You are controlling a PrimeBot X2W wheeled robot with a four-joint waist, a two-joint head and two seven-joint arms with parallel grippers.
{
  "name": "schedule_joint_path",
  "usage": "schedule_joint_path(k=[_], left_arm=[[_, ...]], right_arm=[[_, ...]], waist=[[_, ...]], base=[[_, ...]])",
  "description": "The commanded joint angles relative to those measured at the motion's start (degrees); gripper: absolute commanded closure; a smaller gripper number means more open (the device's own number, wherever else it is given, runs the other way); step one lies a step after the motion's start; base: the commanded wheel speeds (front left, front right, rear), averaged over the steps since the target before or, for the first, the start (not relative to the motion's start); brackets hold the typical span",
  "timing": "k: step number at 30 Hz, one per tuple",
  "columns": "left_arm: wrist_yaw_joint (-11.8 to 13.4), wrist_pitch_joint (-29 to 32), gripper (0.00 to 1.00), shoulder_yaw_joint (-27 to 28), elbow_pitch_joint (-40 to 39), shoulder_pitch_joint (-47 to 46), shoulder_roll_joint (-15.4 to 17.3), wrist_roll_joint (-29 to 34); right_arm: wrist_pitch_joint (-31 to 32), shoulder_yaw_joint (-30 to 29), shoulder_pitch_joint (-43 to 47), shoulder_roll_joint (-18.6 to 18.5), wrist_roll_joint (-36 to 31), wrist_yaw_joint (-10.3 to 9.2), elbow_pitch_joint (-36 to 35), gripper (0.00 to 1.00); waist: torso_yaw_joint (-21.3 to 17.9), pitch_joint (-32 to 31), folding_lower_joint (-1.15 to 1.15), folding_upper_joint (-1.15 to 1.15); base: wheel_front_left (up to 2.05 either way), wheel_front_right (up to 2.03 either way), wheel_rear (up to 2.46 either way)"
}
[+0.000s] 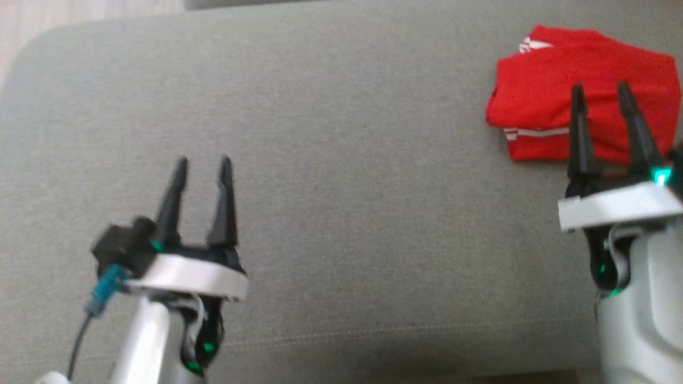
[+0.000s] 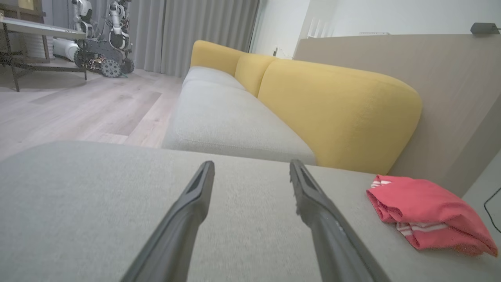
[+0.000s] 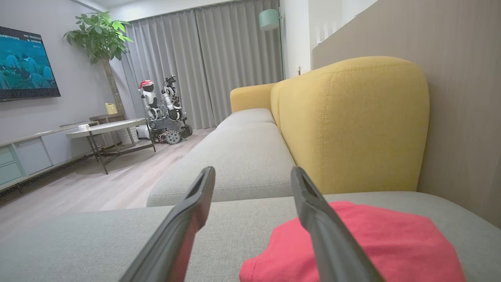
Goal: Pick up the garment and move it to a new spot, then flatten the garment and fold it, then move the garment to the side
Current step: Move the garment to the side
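Two grippers up front, both with nothing in them! The left gripper (image 1: 203, 160) sits over the near left part of the grey cushion (image 1: 347, 160), its fingers spread and only bare fabric beneath. The right gripper (image 1: 600, 87) is out by the cushion's right edge, fingers spread just as wide, tips over the middle of the garment (image 1: 560, 80). Whether they touch the cloth, I can't tell. In the right wrist view one finger crosses the garment (image 3: 391, 243) and the other lies over bare cushion.

And there's the garment itself: red with white stripes, folded into a compact bundle, lying at the far right corner of the cushion. The left wrist view shows the garment (image 2: 426, 203) well apart from that gripper.

Beyond the cushion, a yellow backrest (image 3: 352, 117) lines a longer grey seat. Further off stand a round table (image 3: 105, 127), another wheeled robot (image 3: 164, 109) and grey curtains (image 3: 219, 58).
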Motion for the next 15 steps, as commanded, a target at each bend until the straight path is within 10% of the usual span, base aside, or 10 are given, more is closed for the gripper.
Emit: schedule_joint_path(k=[1, 15], left_arm=[[-0.3, -0.3, 0.0, 0.7, -1.5, 0.1, 0.4, 0.0], [0.6, -0.3, 0.0, 1.6, -3.2, 8.0, 0.4, 0.5]], right_arm=[[-1.9, 0.2, 1.2, 1.0, -1.5, 0.35, -2.2, 0.0], [-8.0, -2.9, 13.6, 6.2, -6.9, 0.35, -5.2, 0.0]], waist=[[2.1, -2.2, 0.0, 0.0], [2.9, -6.2, 0.0, 0.0]], base=[[0.0, 0.0, 0.0], [0.0, 0.0, 0.0]])
